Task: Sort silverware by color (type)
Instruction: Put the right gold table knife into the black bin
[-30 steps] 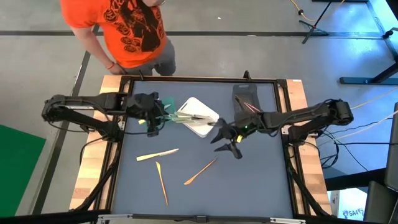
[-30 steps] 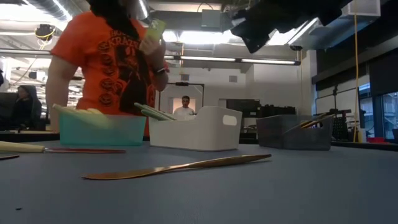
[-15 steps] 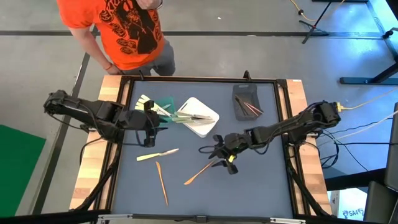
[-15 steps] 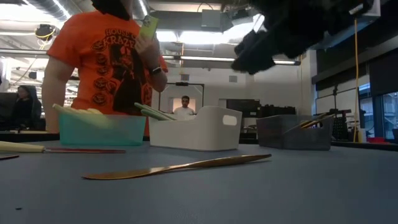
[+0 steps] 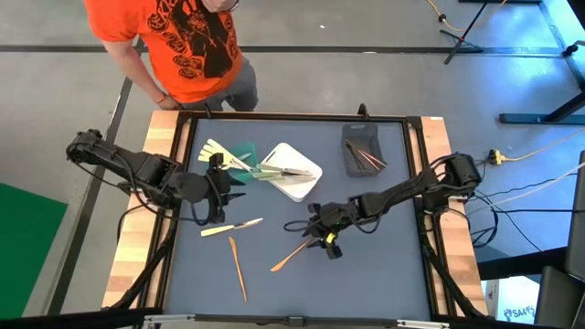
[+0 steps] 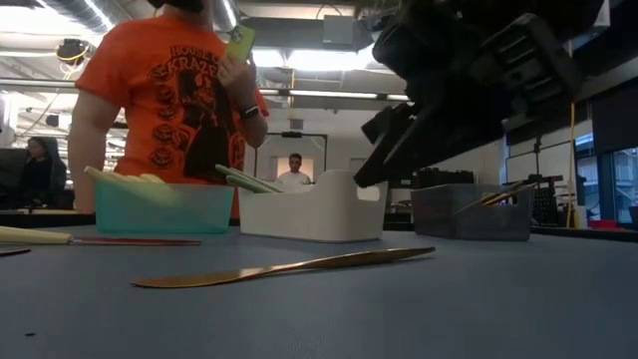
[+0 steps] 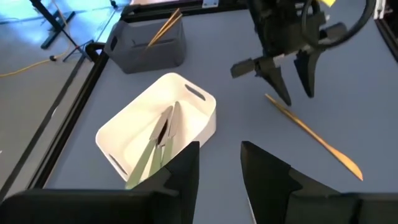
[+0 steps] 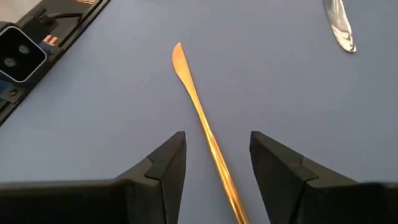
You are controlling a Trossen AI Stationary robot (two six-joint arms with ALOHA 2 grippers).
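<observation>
**Inspector:** How is the right gripper [image 5: 324, 239] placed, and why?

**Assessor:** It is held low near the middle of the table [image 5: 384, 283], its fingers [image 8: 163, 163] parted and empty, one on each side of the orange-brown knife [image 8: 200, 112]. That straddle is judged to be the line-up for a pinch on the handle; no contact is seen yet.

**Inspector:** And the left gripper [image 5: 212, 196]?

**Assessor:** It is found close to the table's left edge, fingers apart, nothing between them. It is judged to be waiting beside the pale yellow knife [image 5: 232, 226].

**Inspector:** Where is the silverware accounted for?

**Assessor:** Three pieces are left loose on the table: the two named, plus an orange-brown piece [image 5: 238, 269] toward the near edge. Sorted pieces are lodged along the far edge: yellow in the green bin [image 5: 241, 151], silver and pale green in the white bin [image 5: 302, 187], orange-brown in the grey bin [image 5: 352, 137], so that colours are kept apart.
</observation>
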